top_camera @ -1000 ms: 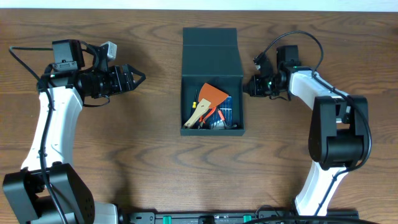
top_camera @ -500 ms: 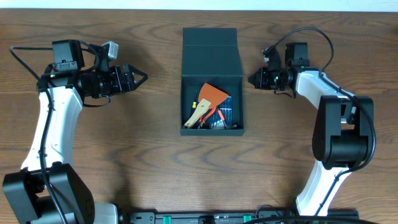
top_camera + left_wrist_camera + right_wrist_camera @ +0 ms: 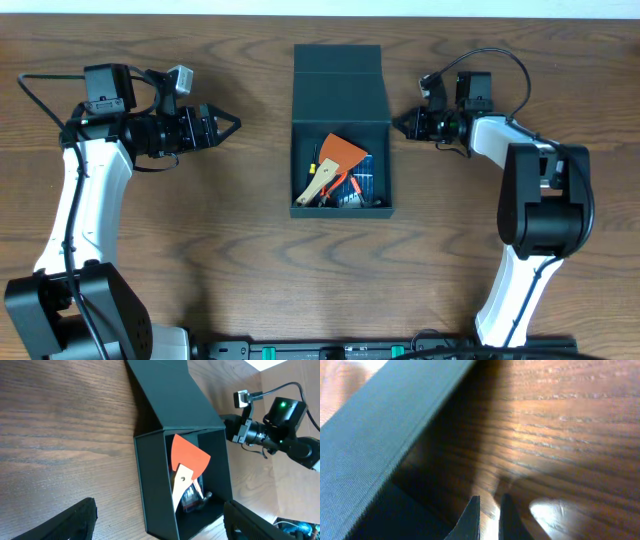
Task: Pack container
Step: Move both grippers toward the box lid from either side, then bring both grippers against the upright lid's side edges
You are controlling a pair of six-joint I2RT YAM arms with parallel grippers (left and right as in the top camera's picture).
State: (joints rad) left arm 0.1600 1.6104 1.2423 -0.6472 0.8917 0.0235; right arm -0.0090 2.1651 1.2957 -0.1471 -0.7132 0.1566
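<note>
The dark teal container (image 3: 342,211) sits at the table's middle with its flap lid (image 3: 338,92) open and lying flat at the back. Inside lie an orange scraper with a wooden handle (image 3: 338,155), a small blue case and other small tools. The left wrist view shows the container (image 3: 150,480) and the scraper (image 3: 189,455). My left gripper (image 3: 228,124) is open and empty, well left of the container, its fingers wide apart (image 3: 160,504). My right gripper (image 3: 398,124) is shut and empty, just off the container's right wall (image 3: 380,435), fingertips (image 3: 489,512) over bare wood.
Brown wooden table (image 3: 200,240) all round the container. The right arm's cable (image 3: 490,60) loops above its wrist. A white strip runs along the table's far edge (image 3: 320,8).
My right gripper has moved toward the back of the table along the container's right side, to the level of the lid hinge. The left arm has barely shifted.
</note>
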